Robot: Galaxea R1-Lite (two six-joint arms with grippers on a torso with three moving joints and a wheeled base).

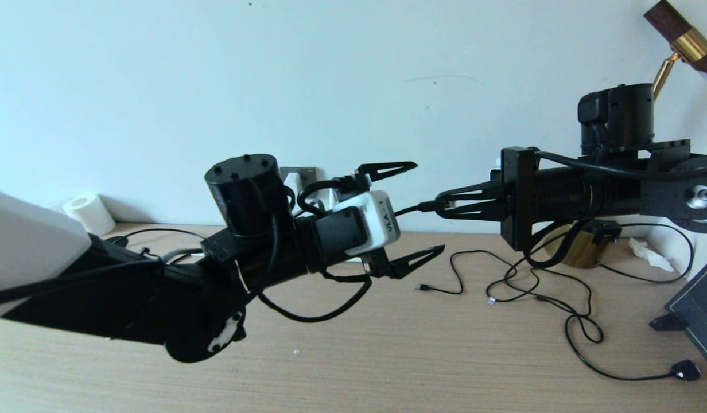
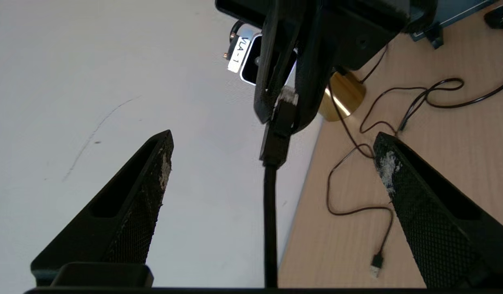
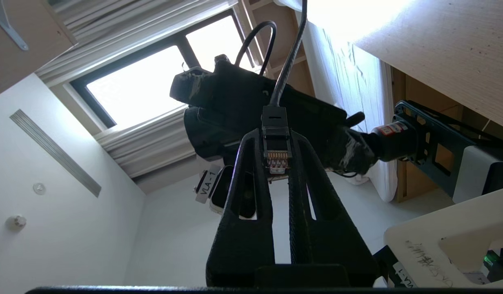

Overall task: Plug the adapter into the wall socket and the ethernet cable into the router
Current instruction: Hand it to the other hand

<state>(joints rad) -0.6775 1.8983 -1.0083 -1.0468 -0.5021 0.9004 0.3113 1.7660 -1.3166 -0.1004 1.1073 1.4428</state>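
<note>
My right gripper [image 1: 439,205] is held above the desk, shut on the clear-tipped plug [image 3: 277,152] of the black ethernet cable [image 2: 270,204]. The plug's gold contacts face the right wrist camera. The cable runs straight from the plug toward my left gripper [image 1: 429,206], passing between its wide-open fingers [image 2: 153,183] without touching them. Both grippers face each other, tips nearly meeting. A grey plate on the wall, the wall socket [image 1: 299,171], is partly covered by my left arm. White pieces [image 1: 325,198] show behind that arm; I cannot tell what they are. I cannot make out the adapter or the router for certain.
Thin black cables [image 1: 531,287] lie looped on the wooden desk [image 1: 388,355], one ending in a black plug [image 1: 686,370]. A gold lamp base [image 1: 583,252] stands under my right arm. A dark screen [image 1: 698,310] is at the right edge, a paper roll [image 1: 89,213] at far left.
</note>
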